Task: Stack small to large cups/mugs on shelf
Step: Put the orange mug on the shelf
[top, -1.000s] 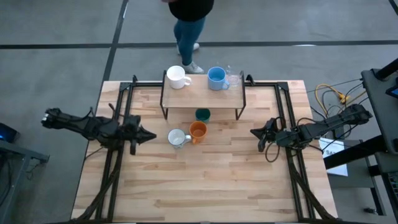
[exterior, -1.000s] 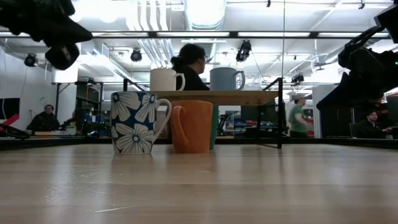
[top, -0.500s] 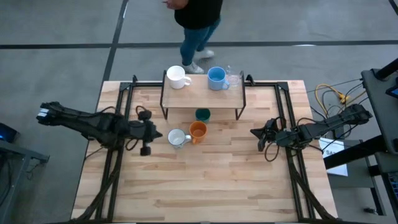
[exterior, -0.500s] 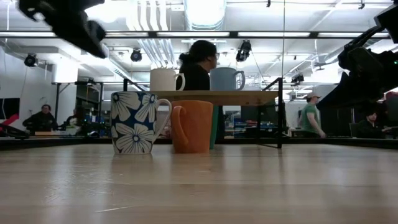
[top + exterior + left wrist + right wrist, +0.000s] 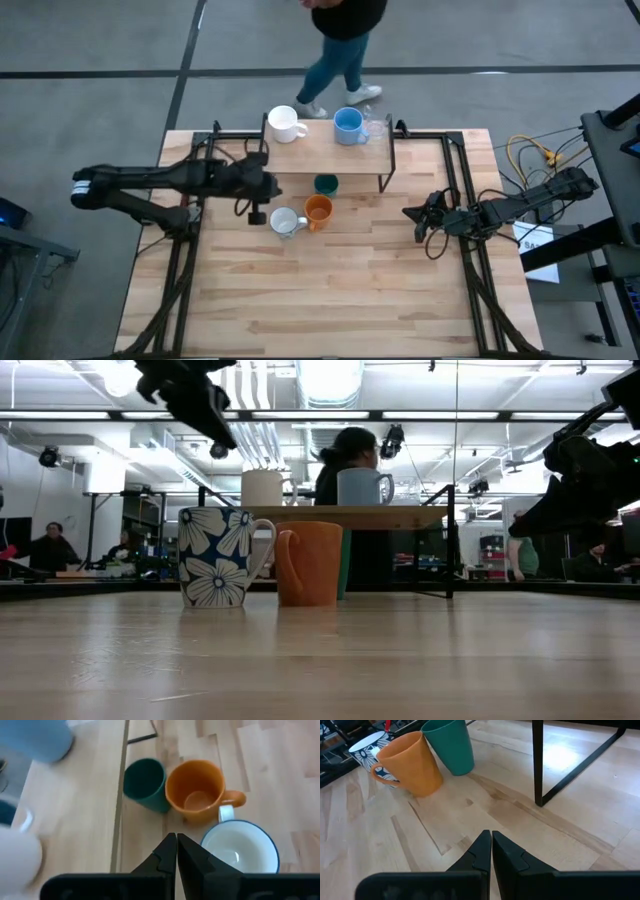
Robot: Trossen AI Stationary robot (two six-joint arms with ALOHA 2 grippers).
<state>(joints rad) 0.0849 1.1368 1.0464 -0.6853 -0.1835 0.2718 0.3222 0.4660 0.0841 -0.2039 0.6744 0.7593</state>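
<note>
Flower-patterned mug (image 5: 217,556) beside orange mug (image 5: 310,564); no legible writing.

left gripper (image 5: 266,186) swung toward shelf (image 5: 325,150), person (image 5: 345,40) walked right

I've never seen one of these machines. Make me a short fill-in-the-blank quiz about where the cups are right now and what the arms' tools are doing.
1. On the shelf stand a white mug, a clear glass and a light ____ mug.
2. The orange mug stands on the table beside the ____-patterned mug.
3. The dark green cup stands ____ the shelf.
4. The left tool and the right tool are both ____ and hold nothing.

Missing words: blue; flower; under; shut
</note>
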